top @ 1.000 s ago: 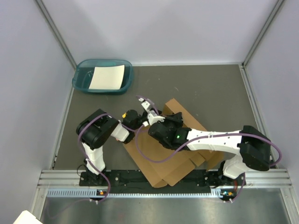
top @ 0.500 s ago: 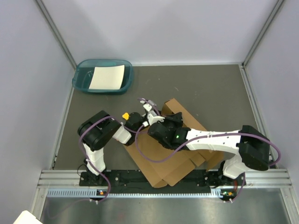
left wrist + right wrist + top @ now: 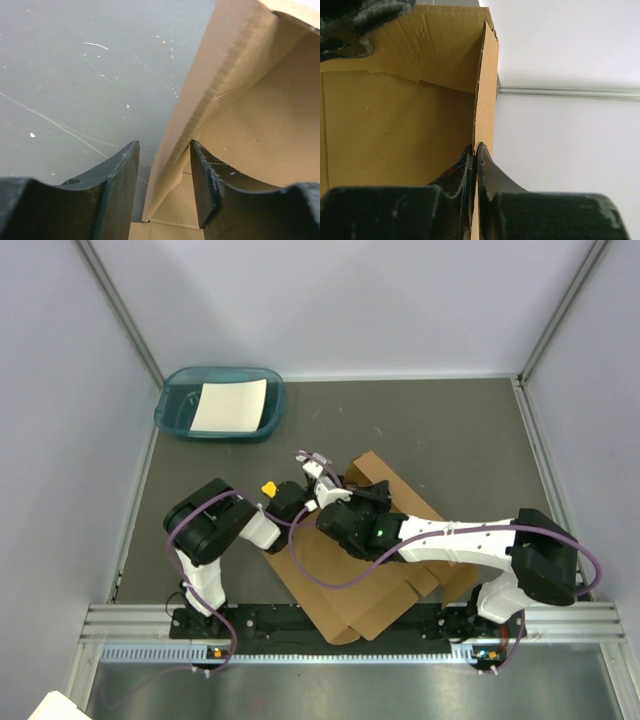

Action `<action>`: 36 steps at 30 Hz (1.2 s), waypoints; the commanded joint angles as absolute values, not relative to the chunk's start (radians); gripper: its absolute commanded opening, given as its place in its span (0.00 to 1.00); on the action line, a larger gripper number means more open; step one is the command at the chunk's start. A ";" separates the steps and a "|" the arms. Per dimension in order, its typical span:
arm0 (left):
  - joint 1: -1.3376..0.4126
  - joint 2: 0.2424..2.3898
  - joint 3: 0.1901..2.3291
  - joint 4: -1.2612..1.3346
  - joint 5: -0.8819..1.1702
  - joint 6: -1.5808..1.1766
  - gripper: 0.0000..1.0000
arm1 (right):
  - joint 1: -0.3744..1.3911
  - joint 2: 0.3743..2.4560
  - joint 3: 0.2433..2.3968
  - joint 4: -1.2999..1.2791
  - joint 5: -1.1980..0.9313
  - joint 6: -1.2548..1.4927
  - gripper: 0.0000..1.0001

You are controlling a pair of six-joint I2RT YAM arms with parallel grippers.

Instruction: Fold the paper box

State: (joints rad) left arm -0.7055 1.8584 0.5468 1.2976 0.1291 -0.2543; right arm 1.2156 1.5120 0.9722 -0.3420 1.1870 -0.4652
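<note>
Between the fingers of the left pincer (image 3: 164,146), which stand partly apart, rises the edge of an upright flap of the paper box (image 3: 250,125). The flap runs close to the finger on the box's inner side, with a gap on the other side. The right pincer (image 3: 475,148) is pinched tight on a thin upright wall of the same box. The box lies on the dark grey surface (image 3: 75,75) near the arm bases, with bare room beyond it and to the right. A teal tray (image 3: 175,412) holding a white sheet (image 3: 230,405) sits well apart in the far left corner. Both arms reach inward and meet at the box's far left part.
</note>
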 commanded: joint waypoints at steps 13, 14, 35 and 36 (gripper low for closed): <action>-0.704 1.819 0.618 1.526 0.081 -0.221 0.16 | 1.243 1.557 0.953 -0.397 0.908 -0.348 0.00; -0.710 1.819 0.618 1.525 0.077 -0.221 0.05 | 1.241 1.557 0.953 -0.396 0.908 -0.347 0.00; -0.721 1.841 0.690 1.531 0.127 -0.218 0.35 | 1.241 1.557 0.954 -0.400 0.897 -0.337 0.00; -0.721 1.850 0.693 1.531 0.127 -0.219 0.28 | 1.243 1.555 0.954 -0.402 0.897 -0.337 0.00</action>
State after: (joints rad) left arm -0.7174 1.8542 0.6392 1.2751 0.1284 -0.2192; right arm 1.2163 1.5124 0.9771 -0.3492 1.1809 -0.4519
